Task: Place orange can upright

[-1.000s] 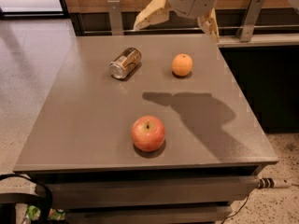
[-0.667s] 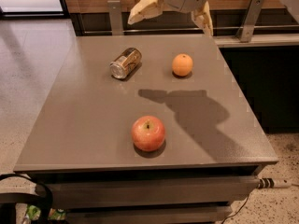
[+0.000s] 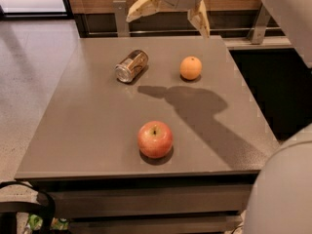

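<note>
The orange can (image 3: 131, 66) lies on its side at the back left of the grey table (image 3: 87, 126), its silver end facing front left. My gripper (image 3: 168, 13) hangs above the table's back edge, to the right of and above the can, between the can and the orange fruit. Its two cream fingers (image 3: 141, 7) are spread wide apart with nothing between them. The gripper's shadow falls on the table in front of the orange fruit.
A round orange fruit (image 3: 190, 68) sits at the back right of the table. A red apple (image 3: 155, 139) sits near the front middle. A railing and wooden wall stand behind the table. The arm's white body (image 3: 287, 13) fills the right edge.
The gripper has moved back and a little to the left, toward the top of the view. Its shadow shifted left. The can, orange fruit and apple have not moved.
</note>
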{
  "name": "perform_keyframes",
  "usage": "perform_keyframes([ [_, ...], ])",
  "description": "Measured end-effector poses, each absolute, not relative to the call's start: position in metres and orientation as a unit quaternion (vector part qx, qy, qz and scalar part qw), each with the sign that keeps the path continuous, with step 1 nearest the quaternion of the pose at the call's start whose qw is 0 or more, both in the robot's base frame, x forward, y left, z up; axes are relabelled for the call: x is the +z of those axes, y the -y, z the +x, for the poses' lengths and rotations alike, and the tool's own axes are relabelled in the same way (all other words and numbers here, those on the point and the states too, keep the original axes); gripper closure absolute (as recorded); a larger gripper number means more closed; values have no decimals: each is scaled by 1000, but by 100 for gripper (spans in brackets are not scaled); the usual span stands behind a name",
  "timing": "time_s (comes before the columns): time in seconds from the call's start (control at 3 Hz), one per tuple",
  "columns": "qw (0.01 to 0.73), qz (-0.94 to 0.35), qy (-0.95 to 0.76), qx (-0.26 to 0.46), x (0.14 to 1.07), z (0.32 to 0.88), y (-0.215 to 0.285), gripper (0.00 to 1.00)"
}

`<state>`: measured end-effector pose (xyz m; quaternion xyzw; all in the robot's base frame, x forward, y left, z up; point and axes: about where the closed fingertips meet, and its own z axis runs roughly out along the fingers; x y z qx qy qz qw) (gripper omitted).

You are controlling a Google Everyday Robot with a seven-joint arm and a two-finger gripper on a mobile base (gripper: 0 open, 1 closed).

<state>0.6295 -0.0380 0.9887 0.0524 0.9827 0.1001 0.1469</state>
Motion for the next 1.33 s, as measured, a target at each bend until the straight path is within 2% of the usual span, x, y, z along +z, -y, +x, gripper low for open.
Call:
perform_keyframes([
  [0.67, 119, 149, -976, 101, 971, 682, -10, 0],
  [1.33, 112, 229, -964, 76, 950, 703, -56, 0],
])
